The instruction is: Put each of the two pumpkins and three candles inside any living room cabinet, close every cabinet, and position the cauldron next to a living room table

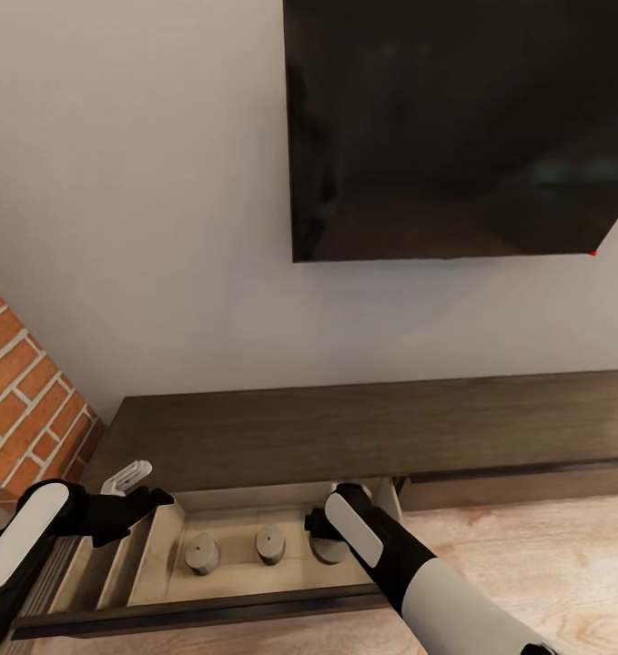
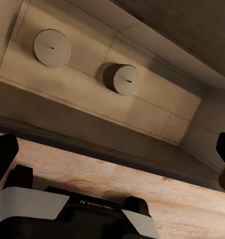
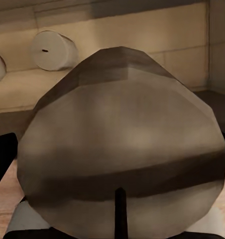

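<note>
The cabinet [image 1: 363, 428] runs along the wall, with its left drawer [image 1: 254, 605] pulled out. Two candles [image 1: 202, 552] [image 1: 270, 543] stand on the drawer's pale floor; the left wrist view shows them from above [image 2: 52, 47] [image 2: 123, 78]. My right gripper [image 1: 322, 529] reaches into the drawer's right end, open around the third candle [image 3: 122, 144], whose rim peeks out below the hand [image 1: 329, 551]. My left gripper [image 1: 131, 484] hangs open above the drawer's left end, its dark fingertips [image 2: 3, 159] wide apart. The pumpkins and the cauldron are out of view.
A black TV [image 1: 454, 127] hangs on the wall above the cabinet. A brick column [image 1: 26, 391] stands at the left. The neighbouring drawer front [image 1: 527, 487] is shut. Wooden floor [image 1: 545, 564] lies in front on the right.
</note>
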Available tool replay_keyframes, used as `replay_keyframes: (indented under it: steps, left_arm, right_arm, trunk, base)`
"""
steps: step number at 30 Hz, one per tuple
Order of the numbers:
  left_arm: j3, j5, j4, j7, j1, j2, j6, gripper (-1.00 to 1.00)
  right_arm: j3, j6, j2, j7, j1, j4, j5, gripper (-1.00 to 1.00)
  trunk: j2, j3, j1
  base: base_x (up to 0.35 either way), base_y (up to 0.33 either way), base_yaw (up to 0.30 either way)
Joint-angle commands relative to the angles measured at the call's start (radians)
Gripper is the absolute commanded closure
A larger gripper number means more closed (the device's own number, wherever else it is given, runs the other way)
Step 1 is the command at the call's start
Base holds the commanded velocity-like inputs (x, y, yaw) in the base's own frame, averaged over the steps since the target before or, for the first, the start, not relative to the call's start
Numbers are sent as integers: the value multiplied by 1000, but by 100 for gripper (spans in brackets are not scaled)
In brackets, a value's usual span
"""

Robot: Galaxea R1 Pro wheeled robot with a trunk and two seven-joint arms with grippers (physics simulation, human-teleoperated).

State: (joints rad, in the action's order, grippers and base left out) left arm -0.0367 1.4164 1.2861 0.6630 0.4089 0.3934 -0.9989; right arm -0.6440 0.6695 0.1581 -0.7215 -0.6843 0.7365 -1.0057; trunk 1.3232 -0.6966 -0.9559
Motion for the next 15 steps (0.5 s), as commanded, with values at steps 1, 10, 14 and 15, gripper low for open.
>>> replay_keyframes:
  steps: [1, 10, 14, 15]
  left_arm:
    - [-2, 10, 1, 10, 1, 1, 0, -100]
    - [-3, 11, 18, 10, 0, 1, 1, -100]
    - [-3, 11, 26, 10, -2, 1, 0, -100]
    - [-3, 10, 27, 10, -4, 1, 0, -100]
  right_arm:
    - [-7, -4, 0, -9, -1, -3, -8, 100]
    - [-15, -51, -1, 5, -1, -13, -8, 100]
    - [-15, -62, -2, 24, -1, -14, -6, 100]
    - [-16, -63, -2, 27, -1, -14, -5, 100]
  trunk:
    - [8, -4, -4]
    - [71, -32, -38]
    - [99, -45, -54]
    - [106, -48, -58]
  base:
    - [0, 0, 0]
    - [0, 0, 0]
    - [0, 0, 0]
    - [0, 0, 0]
